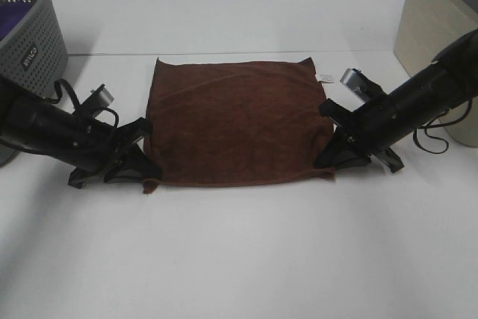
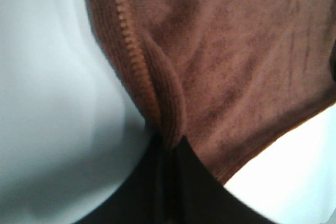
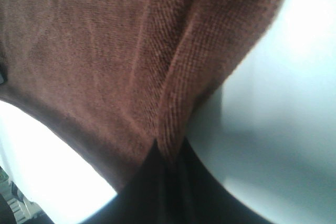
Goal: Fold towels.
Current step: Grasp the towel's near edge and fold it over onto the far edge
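The dark brown towel (image 1: 237, 121) lies flat and spread out on the white table, with a small white tag (image 1: 326, 78) at its far right corner. My left gripper (image 1: 144, 172) is shut on the towel's near left corner; the left wrist view shows the brown cloth (image 2: 220, 72) pinched into a ridge between the dark fingers (image 2: 160, 182). My right gripper (image 1: 328, 162) is shut on the towel's near right corner; the right wrist view shows the cloth (image 3: 105, 51) pinched between its fingers (image 3: 168, 187).
A grey perforated basket (image 1: 26, 31) with something purple inside stands at the far left. A beige box (image 1: 433, 16) and a pale cylinder (image 1: 467, 128) stand at the right edge. White table (image 1: 239, 259) lies in front of the towel.
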Controlling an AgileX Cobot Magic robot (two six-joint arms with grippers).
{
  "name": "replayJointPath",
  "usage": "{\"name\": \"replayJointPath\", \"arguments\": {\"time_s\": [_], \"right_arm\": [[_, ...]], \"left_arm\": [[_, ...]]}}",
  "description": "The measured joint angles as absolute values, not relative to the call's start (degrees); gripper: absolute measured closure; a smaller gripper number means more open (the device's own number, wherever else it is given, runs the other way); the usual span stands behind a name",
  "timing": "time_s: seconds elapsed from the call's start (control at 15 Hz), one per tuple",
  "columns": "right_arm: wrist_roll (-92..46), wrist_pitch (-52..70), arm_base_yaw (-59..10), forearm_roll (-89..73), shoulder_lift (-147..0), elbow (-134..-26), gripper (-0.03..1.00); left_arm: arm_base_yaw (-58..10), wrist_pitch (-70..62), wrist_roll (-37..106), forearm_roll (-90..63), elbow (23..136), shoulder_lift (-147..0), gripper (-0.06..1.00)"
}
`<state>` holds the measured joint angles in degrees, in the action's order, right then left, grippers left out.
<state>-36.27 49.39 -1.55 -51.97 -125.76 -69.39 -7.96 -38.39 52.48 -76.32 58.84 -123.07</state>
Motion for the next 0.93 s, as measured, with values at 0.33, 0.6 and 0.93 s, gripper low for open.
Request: {"name": "replayJointPath", "arguments": {"time_s": [0.33,0.6,0.93], "right_arm": [[-32.95,48.70,-1.55,-49.05,-120.66,-60.68,0.97],[-31.51,48.76,-2.01,-49.05,-114.19,-49.56,0.97],[-31.34,49.16,-2.01,-47.84,-111.15,-49.22,0.97]], "left_arm": [[-8.14,-39.36,47.10,-71.28,53.29,-118.32,0.93],[-8.37,-40.51,46.70,-71.22,41.48,-112.93,0.93],[-8.42,-41.48,46.12,-71.05,40.39,-108.80,0.93]]}}
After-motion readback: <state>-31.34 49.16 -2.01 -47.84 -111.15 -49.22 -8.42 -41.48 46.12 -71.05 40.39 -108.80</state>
